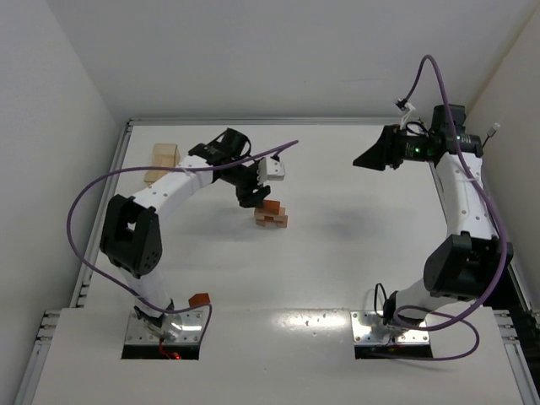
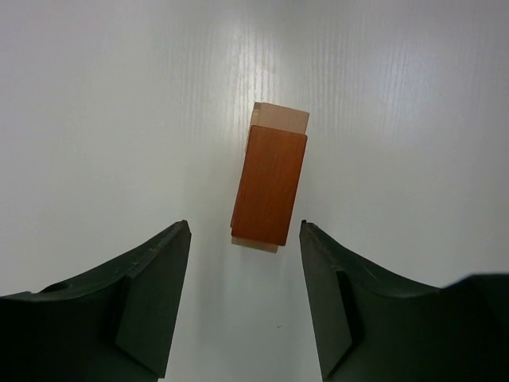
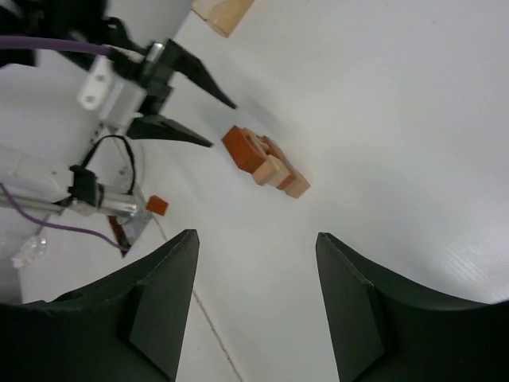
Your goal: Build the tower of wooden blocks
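Parted end effector [image 2: 244,231] over wood block tower [image 2: 269,187]

We identify the left arm [image 1: 169,190] and right arm [image 1: 462,198] by their white links and black joint housings. A purple cable [image 1: 84,192] loops along each arm. The bare-metal base plates [image 1: 164,327] lie toward 6 o'clock in the top view. A green indicator light [image 1: 416,152] glows at 2 o'clock. The fingers [image 2: 151,302] are dark matte wedges
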Controlling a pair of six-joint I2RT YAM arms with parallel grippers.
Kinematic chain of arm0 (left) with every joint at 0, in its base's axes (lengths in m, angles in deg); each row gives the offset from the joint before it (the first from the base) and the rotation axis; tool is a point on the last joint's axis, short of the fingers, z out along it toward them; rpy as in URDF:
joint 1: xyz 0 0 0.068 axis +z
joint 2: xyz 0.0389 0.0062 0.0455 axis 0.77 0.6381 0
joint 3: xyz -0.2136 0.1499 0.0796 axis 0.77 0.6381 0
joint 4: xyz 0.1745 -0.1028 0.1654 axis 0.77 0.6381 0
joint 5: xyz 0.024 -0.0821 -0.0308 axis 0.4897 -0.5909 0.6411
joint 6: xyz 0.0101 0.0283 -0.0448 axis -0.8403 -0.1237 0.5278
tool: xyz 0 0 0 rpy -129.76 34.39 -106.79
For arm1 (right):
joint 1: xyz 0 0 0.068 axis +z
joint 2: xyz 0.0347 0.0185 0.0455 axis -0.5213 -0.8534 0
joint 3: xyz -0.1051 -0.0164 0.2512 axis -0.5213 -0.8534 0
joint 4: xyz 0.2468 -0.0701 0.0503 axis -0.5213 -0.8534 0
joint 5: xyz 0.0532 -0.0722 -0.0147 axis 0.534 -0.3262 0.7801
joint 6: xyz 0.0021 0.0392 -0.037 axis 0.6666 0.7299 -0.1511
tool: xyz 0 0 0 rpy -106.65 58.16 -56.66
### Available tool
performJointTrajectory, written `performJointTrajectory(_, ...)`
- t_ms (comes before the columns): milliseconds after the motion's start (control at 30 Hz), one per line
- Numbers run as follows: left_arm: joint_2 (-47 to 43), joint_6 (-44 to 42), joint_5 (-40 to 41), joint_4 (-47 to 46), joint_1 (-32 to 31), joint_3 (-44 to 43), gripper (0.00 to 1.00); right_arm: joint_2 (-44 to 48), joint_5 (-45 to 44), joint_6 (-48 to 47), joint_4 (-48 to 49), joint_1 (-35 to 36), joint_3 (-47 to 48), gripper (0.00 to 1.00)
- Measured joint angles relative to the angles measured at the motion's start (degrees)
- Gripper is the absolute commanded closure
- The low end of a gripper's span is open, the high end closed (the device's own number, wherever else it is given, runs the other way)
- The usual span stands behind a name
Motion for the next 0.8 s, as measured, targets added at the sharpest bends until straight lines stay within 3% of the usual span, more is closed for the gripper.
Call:
performJointTrajectory(333,-19.9,5.4,1.3,-1.3,0.4,7.9,0.41,0.0,-15.1,-15.3,-7.4,0.5,4.3,0.36)
performJointTrajectory(667,-33.4,2.6,8.7,14.8,0.4,17.2,0.29,1.5,-19.5,-25.9,-11.1,4.2,3.1,0.34)
performJointTrajectory(800,-38.4,3.7,11.5,18.4,1.3,22.1,0.26,4.9,-20.5,-33.1,-12.9,9.7,1.1,0.34)
